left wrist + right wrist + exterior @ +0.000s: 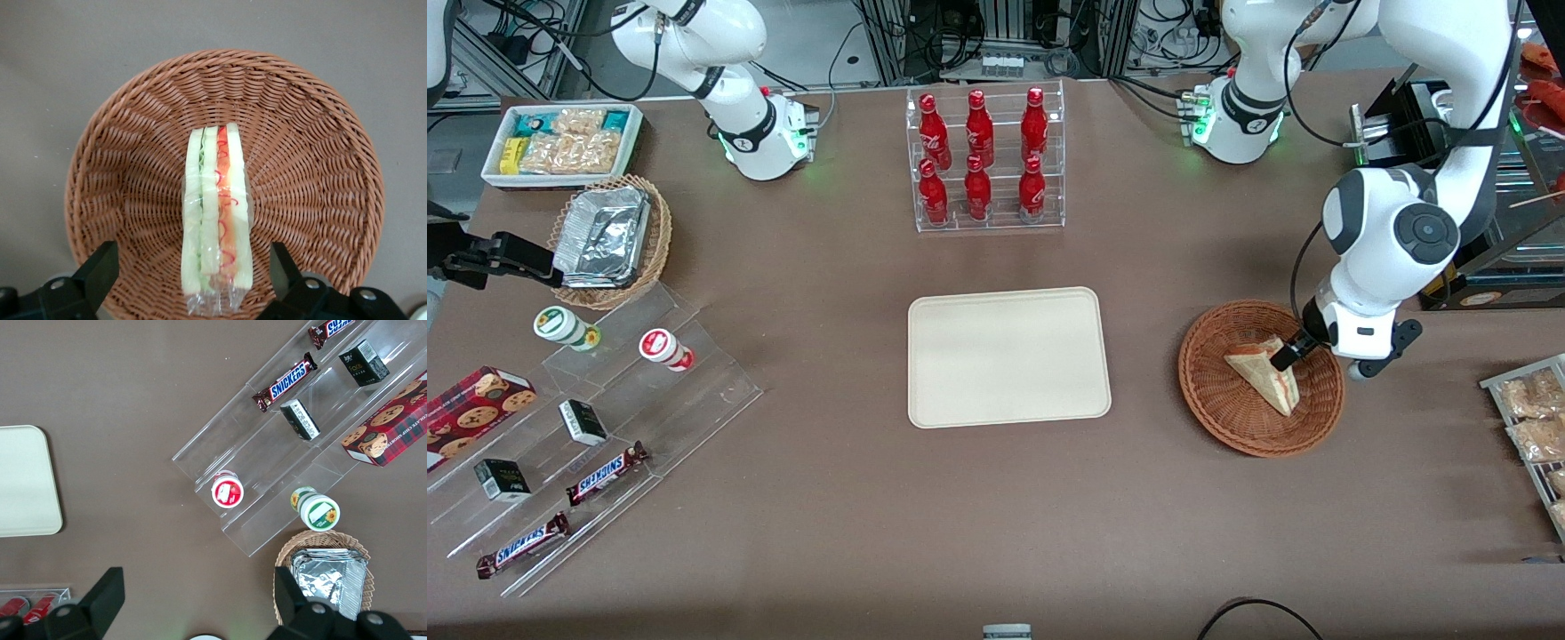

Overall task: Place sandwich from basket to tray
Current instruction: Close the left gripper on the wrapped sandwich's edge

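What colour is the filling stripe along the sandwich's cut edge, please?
Red-orange beside pale green on the sandwich, clearest in the left wrist view, gripper open around it.

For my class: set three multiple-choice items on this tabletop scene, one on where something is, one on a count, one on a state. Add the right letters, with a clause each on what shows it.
1. Where is the sandwich?
A. In the basket
B. On the tray
C. On the bare table

2. How many red bottles stand in the clear rack?
A. Four
B. Six
C. Eight

3. How is the gripper?
A. Shut on the sandwich
B. Open, a finger on each side of the sandwich
C. Open, above the tray

Answers: 1 A, it lies on the woven bottom; 2 B, two rows of three; 3 B, the wrist view shows gaps between both fingers and the sandwich.
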Controlling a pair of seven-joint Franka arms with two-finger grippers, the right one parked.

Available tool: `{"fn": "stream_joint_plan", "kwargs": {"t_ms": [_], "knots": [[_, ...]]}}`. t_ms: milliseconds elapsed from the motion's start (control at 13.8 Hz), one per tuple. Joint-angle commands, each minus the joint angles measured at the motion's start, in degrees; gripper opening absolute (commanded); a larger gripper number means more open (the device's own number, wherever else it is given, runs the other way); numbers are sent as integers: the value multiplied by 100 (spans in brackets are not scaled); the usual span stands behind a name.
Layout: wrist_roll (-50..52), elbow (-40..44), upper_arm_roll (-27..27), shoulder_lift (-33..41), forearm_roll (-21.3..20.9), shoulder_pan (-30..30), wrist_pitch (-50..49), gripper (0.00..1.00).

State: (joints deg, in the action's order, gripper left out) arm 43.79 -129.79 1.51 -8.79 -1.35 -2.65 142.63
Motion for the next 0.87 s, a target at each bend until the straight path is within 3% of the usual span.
{"fn": "stream_joint_plan", "kwargs": {"t_ms": [0,797], "knots": [[279,-46,43,-227,-103,-25,396,100],[279,-468,51,-720,-103,-34,1469,100]]}}
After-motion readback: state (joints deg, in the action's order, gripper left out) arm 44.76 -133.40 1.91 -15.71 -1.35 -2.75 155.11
